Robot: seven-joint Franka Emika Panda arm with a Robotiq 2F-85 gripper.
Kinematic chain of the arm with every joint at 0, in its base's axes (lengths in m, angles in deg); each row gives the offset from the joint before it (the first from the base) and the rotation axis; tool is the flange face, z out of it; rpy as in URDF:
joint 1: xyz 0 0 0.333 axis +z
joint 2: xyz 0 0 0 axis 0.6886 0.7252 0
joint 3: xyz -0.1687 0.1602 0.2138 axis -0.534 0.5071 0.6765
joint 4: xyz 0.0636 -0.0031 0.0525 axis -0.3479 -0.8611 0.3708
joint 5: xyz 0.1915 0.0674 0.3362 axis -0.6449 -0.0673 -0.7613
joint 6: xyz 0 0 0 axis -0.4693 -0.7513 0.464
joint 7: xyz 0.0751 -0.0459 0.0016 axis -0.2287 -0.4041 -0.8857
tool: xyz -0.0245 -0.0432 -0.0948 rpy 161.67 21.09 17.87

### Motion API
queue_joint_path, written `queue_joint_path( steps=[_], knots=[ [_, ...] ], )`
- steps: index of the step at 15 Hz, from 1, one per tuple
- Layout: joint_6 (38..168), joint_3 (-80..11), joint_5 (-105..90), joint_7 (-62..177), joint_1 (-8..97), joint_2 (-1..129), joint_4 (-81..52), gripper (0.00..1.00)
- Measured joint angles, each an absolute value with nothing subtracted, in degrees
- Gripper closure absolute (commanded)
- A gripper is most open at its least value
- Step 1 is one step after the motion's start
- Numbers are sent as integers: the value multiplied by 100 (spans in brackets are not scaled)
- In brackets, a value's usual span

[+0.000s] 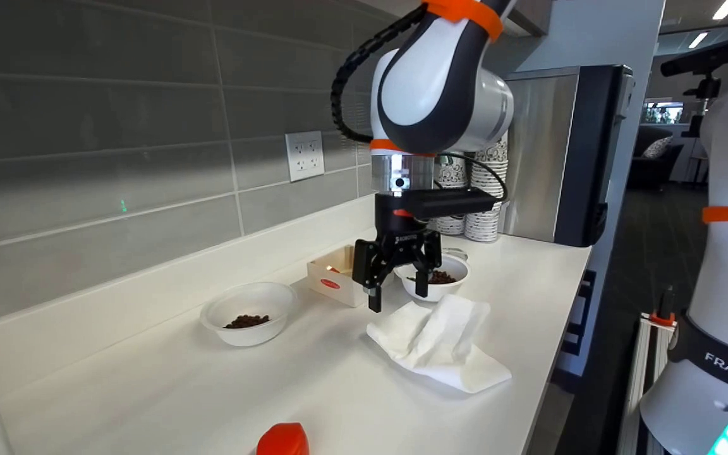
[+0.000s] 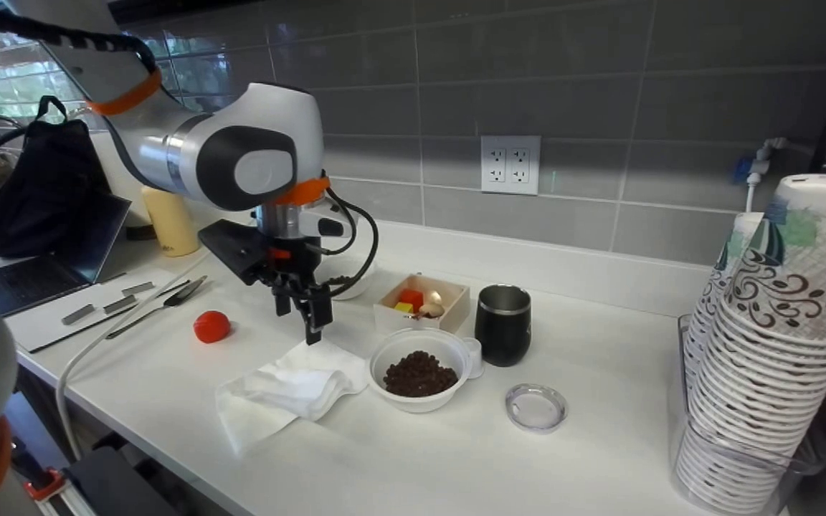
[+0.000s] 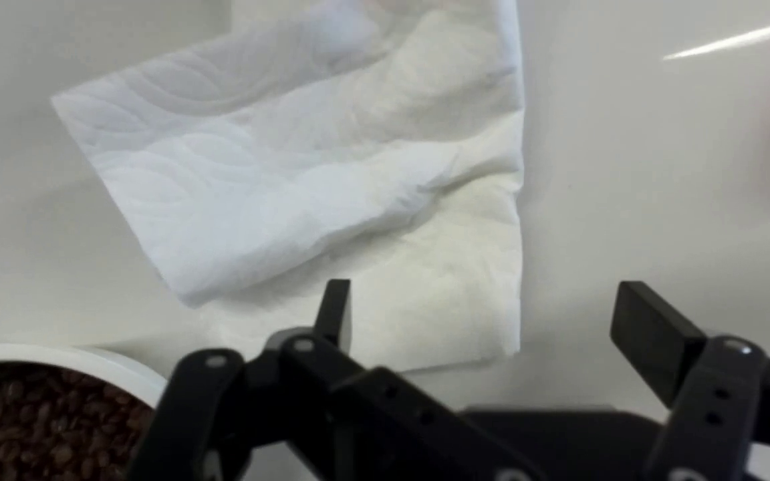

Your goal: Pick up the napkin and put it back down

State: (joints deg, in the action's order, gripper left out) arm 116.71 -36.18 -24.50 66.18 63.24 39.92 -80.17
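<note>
Your fingers [image 3: 656, 341] are spread wide over the desk [image 1: 168, 395]. The napkin [image 1: 446, 344] reaches near the desk's edge, and a bowl [image 2: 416, 405] sits just beside the napkin.

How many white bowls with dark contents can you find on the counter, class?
2. One bowl sits beside the napkin; another bowl stands nearer the tiled wall. No others show, though the arm may hide something.

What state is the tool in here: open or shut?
Open. In the wrist view, the tool has its fingers set wide apart, gripping nothing; the napkin lies unheld.
</note>
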Motion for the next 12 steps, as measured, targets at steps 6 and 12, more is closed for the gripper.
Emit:
queue_joint_path(
  steps=[6,12],
  knots=[
    [10670,-3310,-2616,6005,5470,3987,-8000,0],
    [10260,-3093,-2690,5805,5229,4114,-8000,0]
  ],
)
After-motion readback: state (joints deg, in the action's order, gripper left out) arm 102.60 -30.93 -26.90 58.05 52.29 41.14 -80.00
